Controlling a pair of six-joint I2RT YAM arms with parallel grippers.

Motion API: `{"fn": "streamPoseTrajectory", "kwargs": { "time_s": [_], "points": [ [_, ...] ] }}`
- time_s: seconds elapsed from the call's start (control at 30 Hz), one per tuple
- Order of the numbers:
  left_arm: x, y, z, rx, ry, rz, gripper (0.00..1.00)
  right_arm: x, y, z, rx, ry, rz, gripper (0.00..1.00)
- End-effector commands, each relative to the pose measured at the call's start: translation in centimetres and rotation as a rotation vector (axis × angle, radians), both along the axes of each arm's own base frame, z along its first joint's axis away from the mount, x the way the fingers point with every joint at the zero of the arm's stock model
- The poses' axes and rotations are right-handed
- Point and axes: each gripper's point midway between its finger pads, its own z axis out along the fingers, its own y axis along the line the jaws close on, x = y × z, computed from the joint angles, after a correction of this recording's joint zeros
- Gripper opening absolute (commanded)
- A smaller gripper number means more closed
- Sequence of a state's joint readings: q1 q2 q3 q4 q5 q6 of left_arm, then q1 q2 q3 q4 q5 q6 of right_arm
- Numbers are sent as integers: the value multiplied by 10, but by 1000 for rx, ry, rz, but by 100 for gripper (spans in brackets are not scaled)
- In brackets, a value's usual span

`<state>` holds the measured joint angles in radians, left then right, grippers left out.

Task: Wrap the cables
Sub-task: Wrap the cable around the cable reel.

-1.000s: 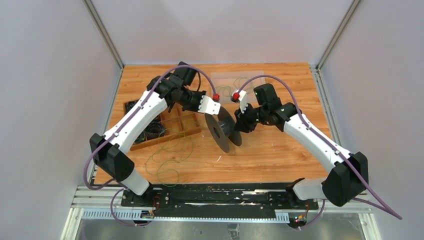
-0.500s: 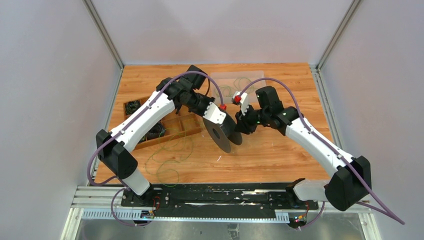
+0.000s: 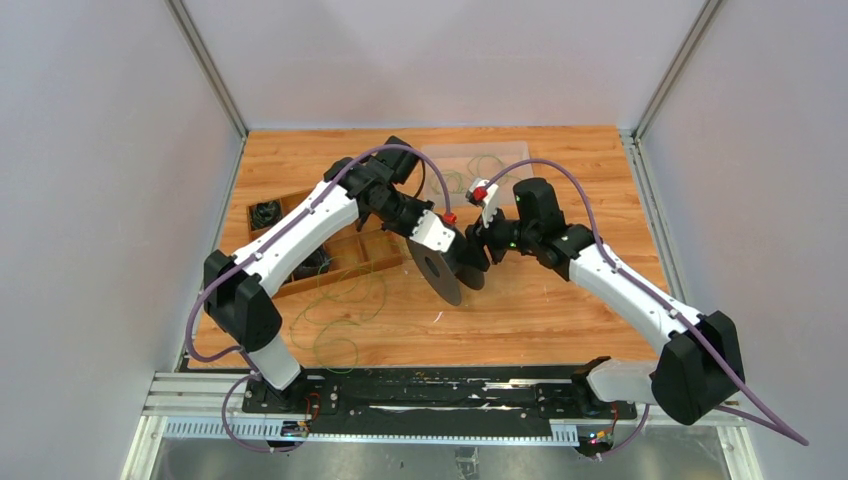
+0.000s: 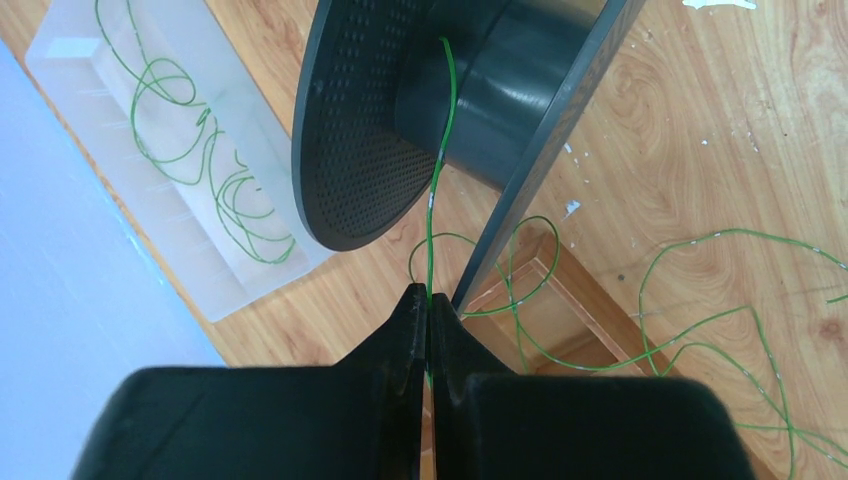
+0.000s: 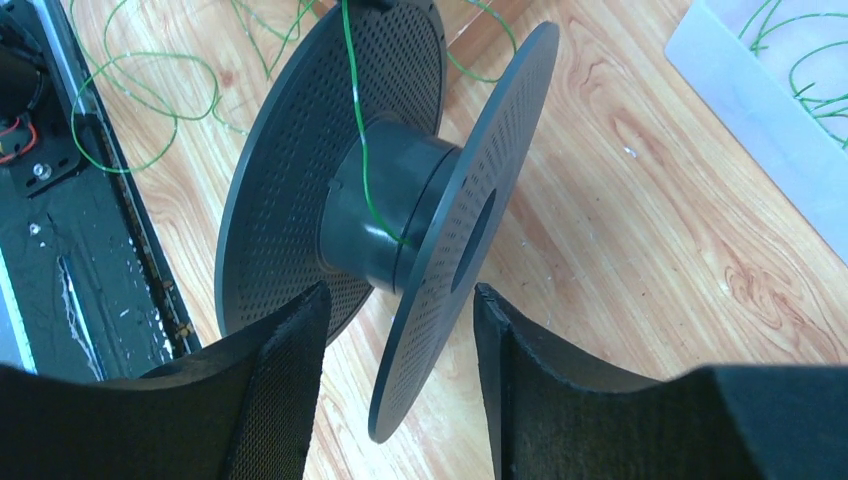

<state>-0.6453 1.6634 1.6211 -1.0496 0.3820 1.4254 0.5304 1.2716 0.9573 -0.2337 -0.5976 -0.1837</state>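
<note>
Cables (image 3: 338, 320): several thin olive-green wires lying in loose loops on the wooden table (image 3: 530, 315) in front of the left arm, some trailing over the edge of a wooden box (image 3: 340, 277). One strand (image 4: 441, 150) runs straight from the left gripper (image 4: 428, 298) up to the core of a black spool (image 3: 440, 270) and lies against that core between the two discs; the right wrist view shows the same strand crossing the core. Left gripper: fingers pressed together, clamped on that strand just beside the spool's rim. Right gripper (image 5: 398, 295): fingers (image 5: 285, 380) spread apart, one on each side of the spool's nearer disc. A gap shows beside one finger; whether the other touches the disc cannot be told. Spool: two perforated discs on a solid core, set on edge over the middle of the table, between the two grippers. Clear tray (image 3: 505, 158): at the far side of the table, with more green loops inside. Wooden box: divided into compartments, left of the spool, with small black cord bundles (image 3: 265, 213) in it.
</note>
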Motion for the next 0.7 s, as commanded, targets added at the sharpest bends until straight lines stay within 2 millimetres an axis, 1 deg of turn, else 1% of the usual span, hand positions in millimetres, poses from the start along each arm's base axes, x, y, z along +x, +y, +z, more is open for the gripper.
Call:
{"fn": "streamPoseTrajectory", "kwargs": {
  "time_s": [0.0,0.27,0.67],
  "points": [
    [-7,-10,-6,-13,44,-31,0,8,9,6,47,-28,-37,55],
    [-7,-16,-8,-31,73,-27,0,13,14,7,38,-68,-53,54],
    [-9,-30,4,-101,104,-40,0,16,14,1,25,-78,-77,54]
  ]
}}
